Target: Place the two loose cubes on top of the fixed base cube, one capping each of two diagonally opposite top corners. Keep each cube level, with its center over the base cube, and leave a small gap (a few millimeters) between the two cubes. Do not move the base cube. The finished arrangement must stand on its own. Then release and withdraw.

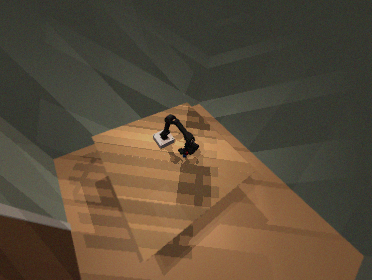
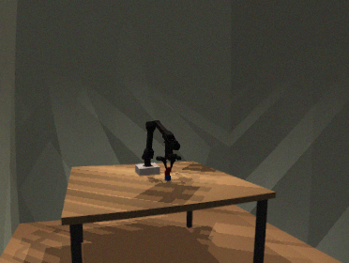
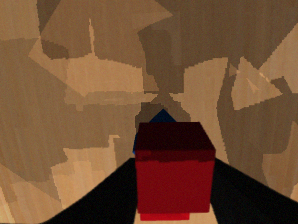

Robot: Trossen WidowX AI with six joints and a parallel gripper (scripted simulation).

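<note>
My gripper (image 3: pixel 171 165) (image 2: pixel 167 168) (image 1: pixel 187 150) is shut on a red cube (image 3: pixel 174 167) (image 2: pixel 167 172) and holds it level, just above the wooden table (image 2: pixel 113 197) (image 1: pixel 145 200). A blue cube (image 3: pixel 161 118) (image 2: pixel 167 178) sits on the table right under and a little beyond the red cube. In the wrist view only its far corner and a sliver of its left side show past the red cube. I cannot tell whether the red cube touches the blue one. No third cube is in view.
The arm stands on a white base plate (image 1: pixel 162 140) (image 2: pixel 146 169) just behind the cubes. The table stands on dark legs (image 2: pixel 261 225) over a wooden floor (image 1: pixel 280 240). Patchy shadows lie across the table top.
</note>
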